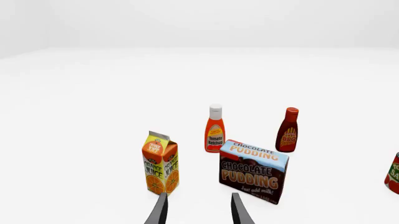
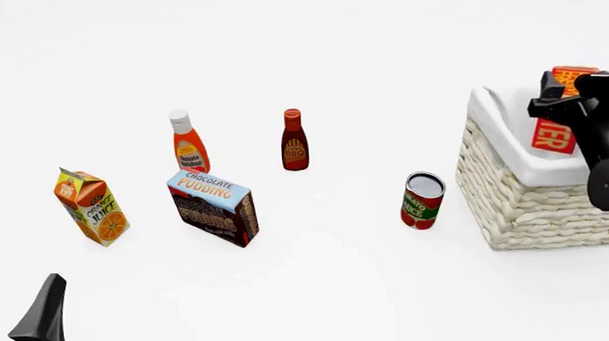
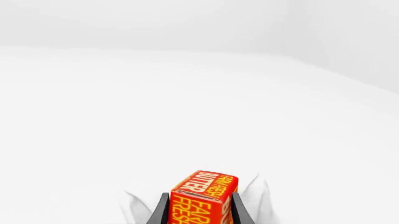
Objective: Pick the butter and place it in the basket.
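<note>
The butter, a small red box with yellow and white lettering, is held between the fingers of my right gripper above the basket, a cream wicker basket with a white cloth lining at the right edge of the front view. In the right wrist view the butter sits between the two dark fingers, with the white lining below it. My left gripper is open and empty at the front left; in its wrist view it points toward the cartons.
An orange juice carton, a chocolate pudding box, a ketchup bottle, a BBQ sauce bottle and a tomato sauce can stand on the white table left of the basket.
</note>
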You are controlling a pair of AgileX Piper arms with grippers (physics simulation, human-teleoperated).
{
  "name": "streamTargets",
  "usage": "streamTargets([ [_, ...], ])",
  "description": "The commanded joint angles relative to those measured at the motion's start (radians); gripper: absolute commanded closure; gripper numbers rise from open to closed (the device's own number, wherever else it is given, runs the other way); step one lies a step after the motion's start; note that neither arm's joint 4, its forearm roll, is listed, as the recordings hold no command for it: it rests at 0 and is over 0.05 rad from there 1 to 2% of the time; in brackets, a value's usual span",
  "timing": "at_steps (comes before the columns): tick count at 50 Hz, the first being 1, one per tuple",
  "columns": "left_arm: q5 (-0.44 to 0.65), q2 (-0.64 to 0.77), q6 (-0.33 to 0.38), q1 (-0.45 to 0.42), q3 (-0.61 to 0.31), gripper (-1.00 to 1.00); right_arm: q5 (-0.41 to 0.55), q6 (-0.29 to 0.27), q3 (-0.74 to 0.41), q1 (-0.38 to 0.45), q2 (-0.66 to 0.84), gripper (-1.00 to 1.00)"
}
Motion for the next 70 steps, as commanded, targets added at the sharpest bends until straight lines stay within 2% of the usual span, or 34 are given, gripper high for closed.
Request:
streamTargets([
  [1, 0.000, 0.000, 0.000, 0.000, 0.000, -1.00, -0.021, 0.011, -0.023, 0.004, 0.023, 1.00],
  [26, 0.000, 0.000, 0.000, 0.000, 0.000, -1.00, -0.051, -0.035, -0.015, -0.031, 0.040, 1.00],
  [27, 0.000, 0.000, 0.000, 0.000, 0.000, -1.00, -0.049, -0.034, -0.014, -0.036, 0.037, -1.00],
  [53, 0.000, 0.000, 0.000, 0.000, 0.000, -1.00, -0.017, -0.020, -0.004, -0.041, -0.026, -1.00],
  [59, 0.000, 0.000, 0.000, 0.000, 0.000, -1.00, 0.024, 0.008, 0.013, -0.049, -0.108, -1.00],
  [70, 0.000, 0.000, 0.000, 0.000, 0.000, -1.00, 0.162, 0.062, 0.087, -0.036, -0.396, -1.00],
])
